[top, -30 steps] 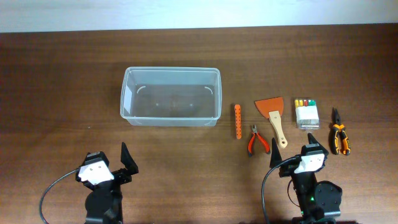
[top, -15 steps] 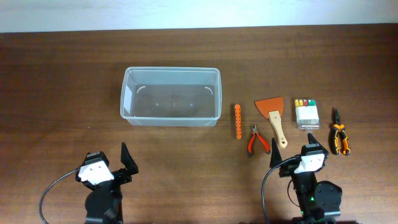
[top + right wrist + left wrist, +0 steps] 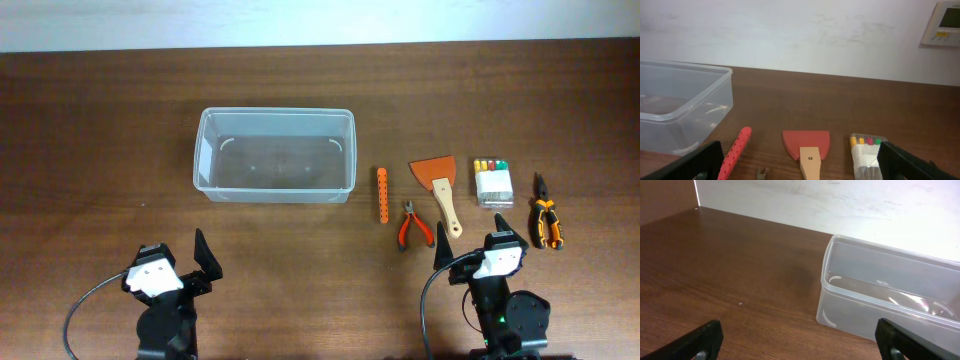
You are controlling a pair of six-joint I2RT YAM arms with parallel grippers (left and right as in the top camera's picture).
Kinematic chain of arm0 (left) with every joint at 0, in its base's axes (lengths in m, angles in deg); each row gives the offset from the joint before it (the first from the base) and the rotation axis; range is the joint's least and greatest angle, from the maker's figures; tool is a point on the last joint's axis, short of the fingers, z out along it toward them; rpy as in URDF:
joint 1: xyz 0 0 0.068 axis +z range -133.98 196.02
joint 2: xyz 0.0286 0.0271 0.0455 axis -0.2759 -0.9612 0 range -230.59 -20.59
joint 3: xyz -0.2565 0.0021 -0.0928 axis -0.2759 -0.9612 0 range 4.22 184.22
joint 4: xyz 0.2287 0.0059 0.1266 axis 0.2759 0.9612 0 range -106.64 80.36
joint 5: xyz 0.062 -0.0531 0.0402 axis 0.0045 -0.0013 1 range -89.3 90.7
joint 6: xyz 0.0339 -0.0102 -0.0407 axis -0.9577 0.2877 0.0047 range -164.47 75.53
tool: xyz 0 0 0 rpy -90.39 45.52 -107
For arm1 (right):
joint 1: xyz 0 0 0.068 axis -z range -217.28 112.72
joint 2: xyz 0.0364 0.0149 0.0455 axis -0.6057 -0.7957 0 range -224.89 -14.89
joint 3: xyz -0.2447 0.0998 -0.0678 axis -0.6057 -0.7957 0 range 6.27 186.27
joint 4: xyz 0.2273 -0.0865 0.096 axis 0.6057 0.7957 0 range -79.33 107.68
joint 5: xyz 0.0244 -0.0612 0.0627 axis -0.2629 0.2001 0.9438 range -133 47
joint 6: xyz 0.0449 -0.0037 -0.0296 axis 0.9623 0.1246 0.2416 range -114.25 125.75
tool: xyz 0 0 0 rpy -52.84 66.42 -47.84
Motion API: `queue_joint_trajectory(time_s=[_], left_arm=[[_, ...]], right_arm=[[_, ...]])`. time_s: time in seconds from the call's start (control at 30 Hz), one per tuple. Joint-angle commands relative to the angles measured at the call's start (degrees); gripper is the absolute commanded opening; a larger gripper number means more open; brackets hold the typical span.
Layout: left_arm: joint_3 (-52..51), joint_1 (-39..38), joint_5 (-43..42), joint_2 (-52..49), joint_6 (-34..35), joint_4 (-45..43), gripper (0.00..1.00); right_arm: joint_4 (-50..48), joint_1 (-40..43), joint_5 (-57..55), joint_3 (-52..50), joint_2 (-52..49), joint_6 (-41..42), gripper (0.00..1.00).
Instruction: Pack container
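Note:
The clear plastic container (image 3: 275, 155) stands empty at the table's middle left; it also shows in the left wrist view (image 3: 890, 290) and the right wrist view (image 3: 682, 107). To its right lie an orange strip (image 3: 382, 196), red-handled pliers (image 3: 413, 224), a scraper with a red blade and wooden handle (image 3: 441, 188), a small clear box of coloured bits (image 3: 492, 182) and orange-handled pliers (image 3: 545, 213). My left gripper (image 3: 185, 262) is open and empty near the front edge. My right gripper (image 3: 478, 245) is open and empty, just in front of the tools.
A white wall runs behind the table's far edge (image 3: 320, 45). A wall control panel (image 3: 946, 22) shows at the upper right in the right wrist view.

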Motion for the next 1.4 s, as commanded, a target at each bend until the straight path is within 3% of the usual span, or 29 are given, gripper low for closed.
queue_joint_trajectory(time_s=[0.0,0.37,0.5,0.67,0.77,0.83,1.07,1.2,1.27,1.37], left_arm=[[-0.2,-0.2,0.2,0.3,-0.5,0.1,0.99],[-0.2,-0.2,0.2,0.3,-0.5,0.1,0.99],[-0.2,-0.2,0.2,0.3,-0.5,0.1,0.99],[-0.2,-0.2,0.2,0.3,-0.5,0.1,0.99],[-0.2,-0.2,0.2,0.3,-0.5,0.1,0.99],[-0.2,-0.2,0.2,0.3,-0.5,0.1,0.99],[-0.2,-0.2,0.2,0.3,-0.5,0.1,0.99],[-0.2,-0.2,0.2,0.3,-0.5,0.1,0.99],[-0.2,-0.2,0.2,0.3,-0.5,0.1,0.99],[-0.2,-0.2,0.2,0.3,-0.5,0.1,0.99]], right_arm=[[0.4,0.4,-0.7,-0.3,0.4,0.3,0.99],[0.2,0.4,0.7,0.3,0.4,0.3,0.99],[-5.6,0.5,0.8,1.8,-0.5,0.3,0.99],[-7.1,0.5,0.6,12.6,-12.5,0.3,0.99],[-3.8,0.5,2.8,30.1,-31.5,-1.0,0.99],[5.0,0.5,5.3,44.2,-42.8,-2.7,0.99],[56.5,0.4,5.9,108.8,-84.9,-3.6,0.99],[74.3,0.4,5.8,142.2,-104.6,-3.6,0.98],[77.3,0.4,5.9,151.9,-111.0,-3.6,0.99],[79.9,0.8,6.3,153.6,-113.1,-3.6,0.99]])
